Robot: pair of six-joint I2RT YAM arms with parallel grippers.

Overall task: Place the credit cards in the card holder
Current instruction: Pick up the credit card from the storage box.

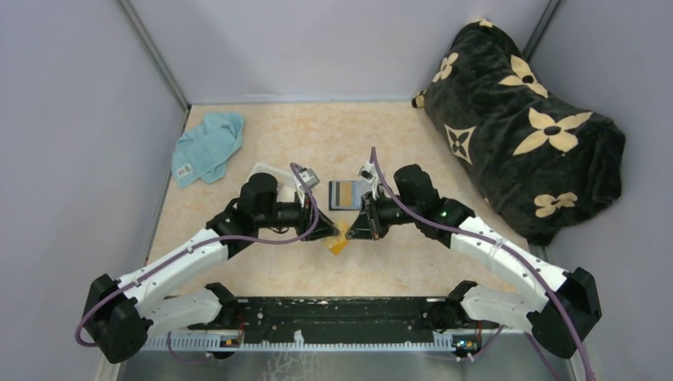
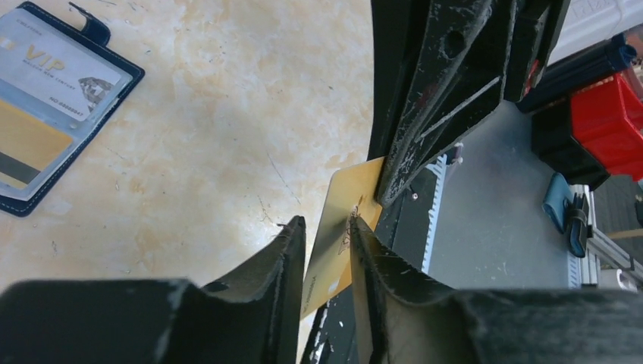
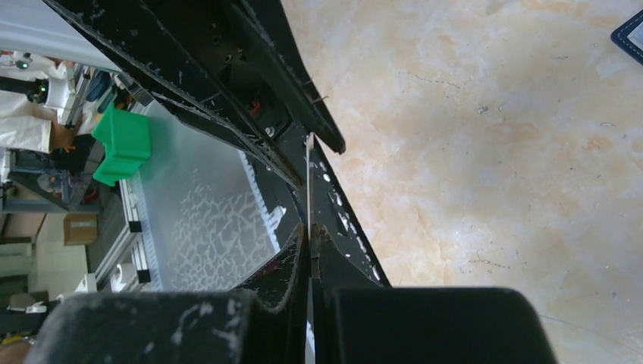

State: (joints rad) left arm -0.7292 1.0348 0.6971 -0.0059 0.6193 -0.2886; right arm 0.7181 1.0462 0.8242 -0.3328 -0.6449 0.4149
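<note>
One credit card [image 2: 345, 205] sits clenched in the right pincer [image 3: 311, 246], so the left pincer [image 2: 326, 225], apparently not yet tight, should clamp squarely before release.

Left gripper [image 1: 330, 228] and right gripper [image 1: 350, 231] together at an orange-yellow card [image 1: 339, 245], card holder [image 1: 347, 194] just beyond.

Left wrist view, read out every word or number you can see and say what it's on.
"VIP": on the grey card in the card holder.
Smaller lines on that card: too blurred to read.
On the gold card: a dark emblem, no legible words.
</note>
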